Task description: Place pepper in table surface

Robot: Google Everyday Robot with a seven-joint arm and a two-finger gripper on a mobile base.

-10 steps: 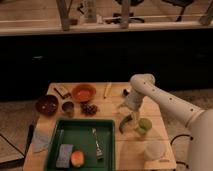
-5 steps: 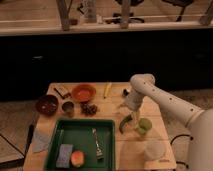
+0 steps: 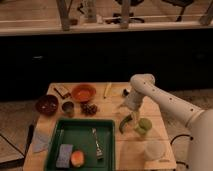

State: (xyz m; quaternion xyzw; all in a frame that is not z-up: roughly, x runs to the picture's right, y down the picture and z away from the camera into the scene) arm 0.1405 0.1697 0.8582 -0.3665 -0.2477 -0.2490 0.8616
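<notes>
Nearest the camera, a dark green tray [image 3: 82, 145] is sitting on the front of the bench [image 3: 112, 105], carrying a blue sponge [image 3: 64, 154], an orange-coloured fruit [image 3: 77, 158] and a metal fork [image 3: 96, 143]. A grey cloth [image 3: 41, 142] is lying just left of the tray, hanging at the bench edge. To the right of the tray, a clear plastic cup [image 3: 154, 149] is standing near the front right corner, and a round light-green cup [image 3: 144, 125] is standing just behind it.

The pepper [image 3: 125, 122] is lying on the bench surface between the tray's right rim and the light-green cup, close beside the cup. The tool [image 3: 131, 106] is hovering just above and behind the pepper, at the end of the white arm [image 3: 165, 102] reaching in from the right; whether it is wide or narrow I cannot tell.

Farther back, a small dark cup [image 3: 68, 108] and a bunch of dark grapes [image 3: 89, 108] are sitting mid-bench. Left of them is a dark brown bowl [image 3: 47, 104], and behind them an orange bowl [image 3: 83, 92] and a pale yellow elongated item [image 3: 107, 90] are resting toward the far edge.
</notes>
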